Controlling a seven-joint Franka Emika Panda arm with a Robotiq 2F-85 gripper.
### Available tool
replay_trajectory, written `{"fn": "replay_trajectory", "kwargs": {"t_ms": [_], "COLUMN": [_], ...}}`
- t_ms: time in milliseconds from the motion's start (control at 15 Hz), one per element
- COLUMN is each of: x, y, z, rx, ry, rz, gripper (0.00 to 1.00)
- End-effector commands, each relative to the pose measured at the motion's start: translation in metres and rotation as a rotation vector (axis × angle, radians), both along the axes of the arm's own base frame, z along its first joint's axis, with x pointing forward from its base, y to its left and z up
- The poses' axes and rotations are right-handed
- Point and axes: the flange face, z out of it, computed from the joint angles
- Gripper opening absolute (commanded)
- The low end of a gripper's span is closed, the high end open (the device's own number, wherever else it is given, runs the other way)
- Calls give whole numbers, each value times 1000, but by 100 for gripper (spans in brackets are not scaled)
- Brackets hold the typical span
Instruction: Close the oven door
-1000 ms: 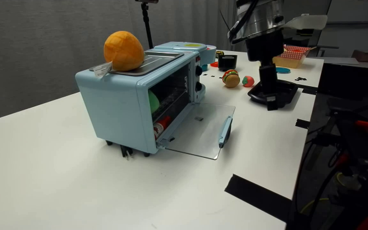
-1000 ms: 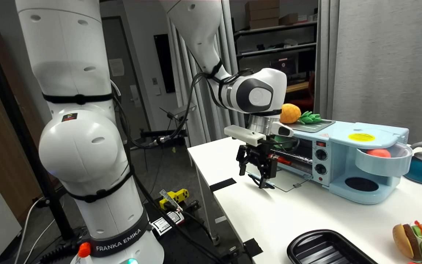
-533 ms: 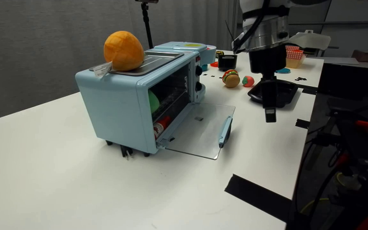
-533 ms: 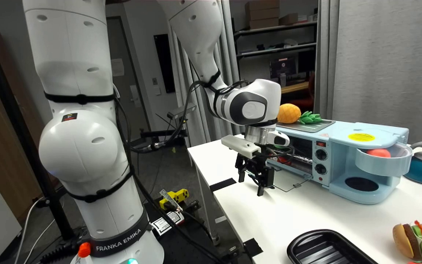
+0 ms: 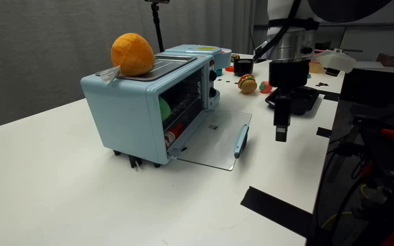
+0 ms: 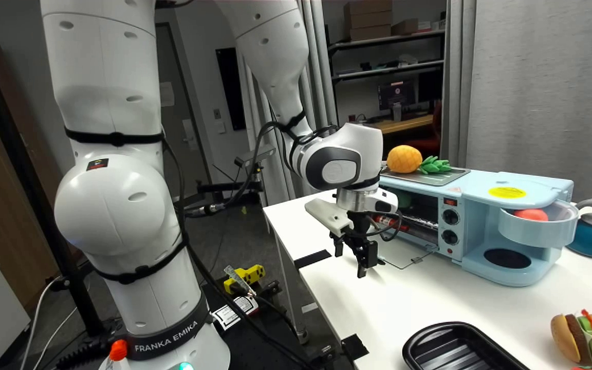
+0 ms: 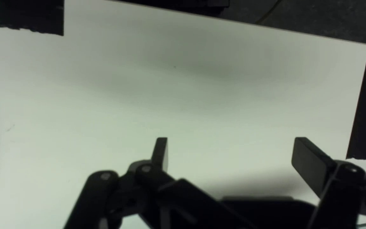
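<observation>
The light blue oven point(image 5: 125, 119) stands on the white table; it also shows in an exterior view point(image 6: 481, 187). Its oven door point(image 5: 214, 140) hangs fully open, glass lying low and nearly flat over the table, with its handle point(image 5: 241, 140) toward the robot. Part of the door point(image 6: 401, 259) shows behind my gripper. My gripper point(image 5: 281, 134) points down in front of the handle, on the table-edge side, apart from it. It is open and empty point(image 6: 350, 259), fingers wide apart in the wrist view point(image 7: 232, 152). Neither door nor oven body shows clearly in the wrist view.
An orange toy pineapple point(image 5: 132, 54) lies on the oven's top tray. A red bottle point(image 5: 173, 135) and a green object point(image 5: 164, 108) are inside the oven. A black tray point(image 6: 460, 349), toy burger point(image 6: 584, 339) and strawberry point(image 5: 265, 86) stand on the table. The table edge point(image 7: 243, 22) is near.
My gripper has moved lower and back toward the robot's side of the door, and its wrist has turned a little. The oven and its open door have not moved.
</observation>
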Motion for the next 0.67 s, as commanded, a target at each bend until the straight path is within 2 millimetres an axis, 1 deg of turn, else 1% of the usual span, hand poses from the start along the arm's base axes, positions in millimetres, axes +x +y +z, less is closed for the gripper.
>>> {"fn": "replay_trajectory", "kwargs": {"t_ms": [0,267,400,600], "x": [8,11,13,18], "y": [7,12,12,10], "z": [-4,-12,-19,-23], "rx": [9,5,5,3], "ry": [-65,-91,-96,-133], "rz": [-1,4,6,-2], "gripper": [100,100,100,100]}}
